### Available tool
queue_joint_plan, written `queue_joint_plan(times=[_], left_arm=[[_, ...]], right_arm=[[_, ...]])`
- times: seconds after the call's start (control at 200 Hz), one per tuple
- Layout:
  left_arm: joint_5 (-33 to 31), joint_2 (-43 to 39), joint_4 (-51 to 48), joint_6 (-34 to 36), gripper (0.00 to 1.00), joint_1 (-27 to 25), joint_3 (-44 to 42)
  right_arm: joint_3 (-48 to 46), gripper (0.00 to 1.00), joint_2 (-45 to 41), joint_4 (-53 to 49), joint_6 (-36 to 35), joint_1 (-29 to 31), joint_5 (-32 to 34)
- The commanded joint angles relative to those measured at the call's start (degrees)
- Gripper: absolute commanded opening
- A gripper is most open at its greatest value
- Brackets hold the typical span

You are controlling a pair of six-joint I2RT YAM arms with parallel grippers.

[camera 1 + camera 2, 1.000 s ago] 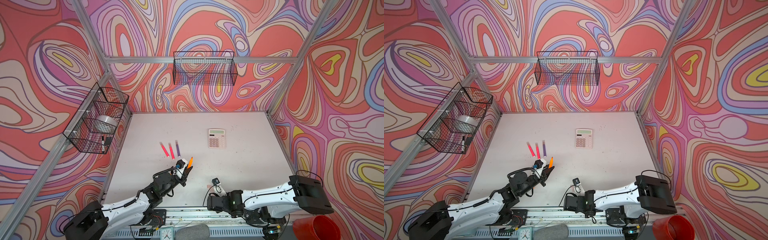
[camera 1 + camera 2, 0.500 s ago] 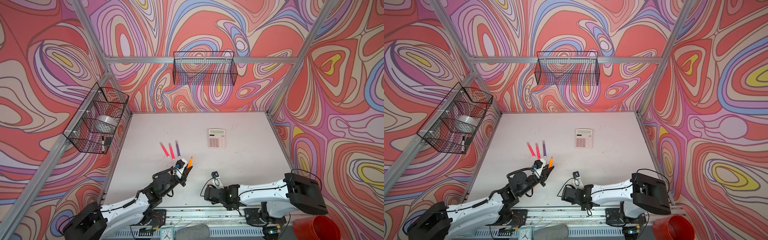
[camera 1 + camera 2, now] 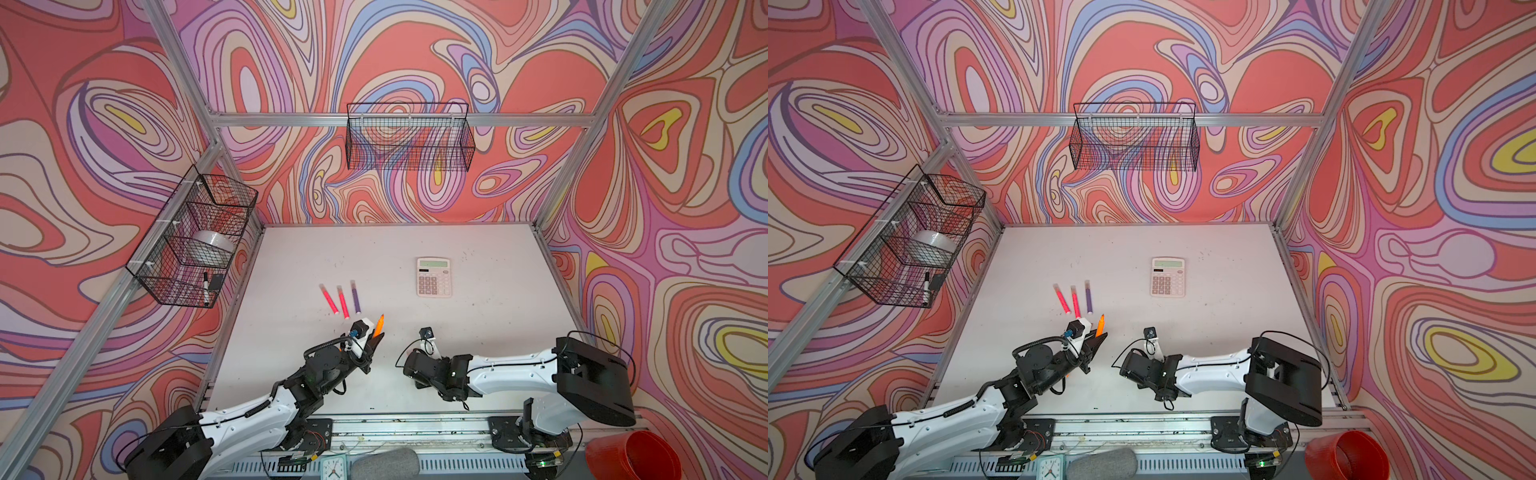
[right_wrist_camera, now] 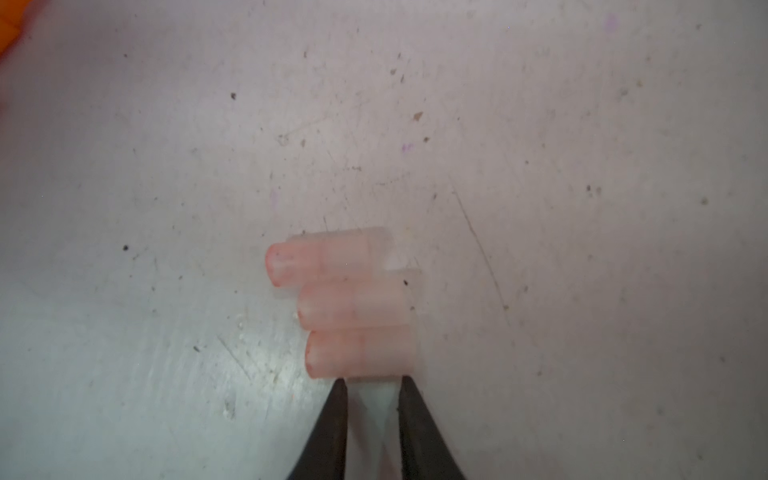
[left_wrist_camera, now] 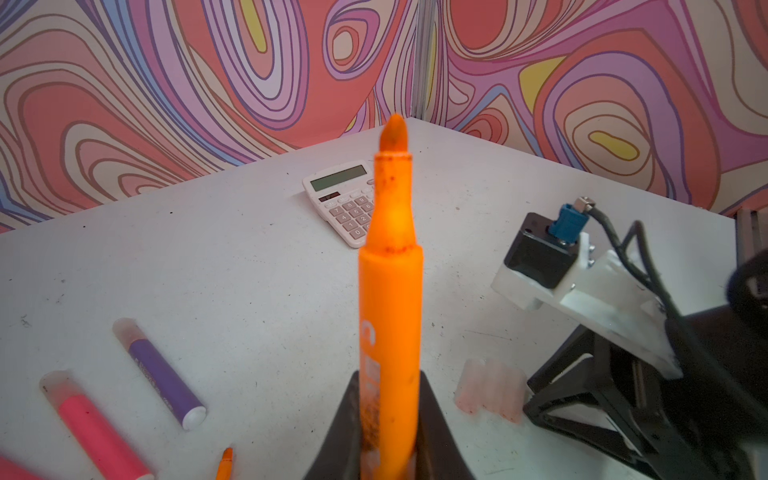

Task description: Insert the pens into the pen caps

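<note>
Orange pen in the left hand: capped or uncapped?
Uncapped. The orange pen, clamped in the left hand, shows its bare tapered tip; three pen caps lie loose on the table.

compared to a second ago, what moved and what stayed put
The right gripper moved farther onto the table, away from its near edge, bringing its narrowly parted jaws up to the nearest of three loose pen caps; nothing was gripped or released. The left gripper still holds the orange pen; the capped pens and calculator stayed put.

Robot lab cell, aluminium frame [image 3: 399, 119], patterned walls [image 3: 415, 50]
</note>
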Motion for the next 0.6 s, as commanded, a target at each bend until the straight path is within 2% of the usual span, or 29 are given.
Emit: queue_joint_plan(times=[0.0,0.145,0.23,0.35,0.516,0.596], left_arm=[[-0.7,-1.1,-0.3,0.9,0.00,0.2,-0.6],[-0.9,-1.5,-0.5,1.0,0.00,0.2,-0.8],[-1.4,-1.6,-0.6,1.2,0.00,0.2,-0.7],[-2.1,-1.6,-0.8,1.0,0.00,0.2,-0.8],[-8.1,-1.6,-0.8,-0.3,0.00,0.2,-1.1],[-10.8,-1.7,-0.4,-1.4,0.00,0.2,-1.6]], right_arm=[[-0.9,0.23,5.0,-0.1,-3.2,-2.3,-3.1],[1.2,0.22,7.6,0.8,-4.6,-4.9,-2.4],[2.0,0.25,7.6,0.7,-4.6,-5.8,-1.6],[2.9,0.34,4.9,-0.8,-4.4,-6.0,1.0],[5.0,0.43,-2.2,-3.3,-4.4,-6.0,4.6],[5.6,0.51,-5.9,-1.9,-4.4,-6.2,6.0]])
